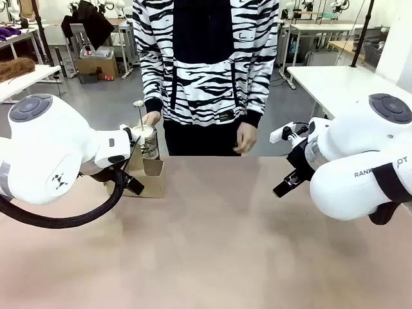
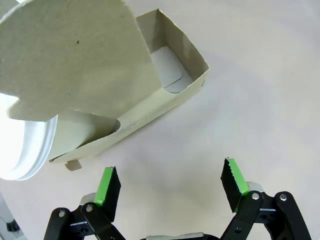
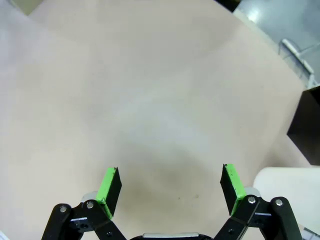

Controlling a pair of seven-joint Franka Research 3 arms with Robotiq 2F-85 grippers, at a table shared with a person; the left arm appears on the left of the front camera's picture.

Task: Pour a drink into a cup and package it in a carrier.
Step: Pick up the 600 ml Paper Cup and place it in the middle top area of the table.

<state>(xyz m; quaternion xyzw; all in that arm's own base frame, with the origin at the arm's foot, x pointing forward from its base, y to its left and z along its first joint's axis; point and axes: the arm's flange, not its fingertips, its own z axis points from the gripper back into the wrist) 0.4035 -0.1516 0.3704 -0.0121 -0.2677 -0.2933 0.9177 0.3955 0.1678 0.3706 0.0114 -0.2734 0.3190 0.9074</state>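
While both arms wait near the far edge, the left hand hangs released, its green pads spread wide with nothing between them, above the pale beige counter; the right hand is likewise released over a bare stretch of the same surface. Just beyond the left hand stands the small brown cardboard cup carrier with its upright centre handle panel; a white cup sits in one slot and the other slot is empty; the cup's mouth is washed out, so I cannot tell whether it is filled. Farther off, at the carrier's far side, a person in a zebra-striped top holds the clear glass press jug with a metal frame upright; the drink is inside it, its level too small to judge. The packaging looks partly done; the pour seems unfinished or unconfirmed.
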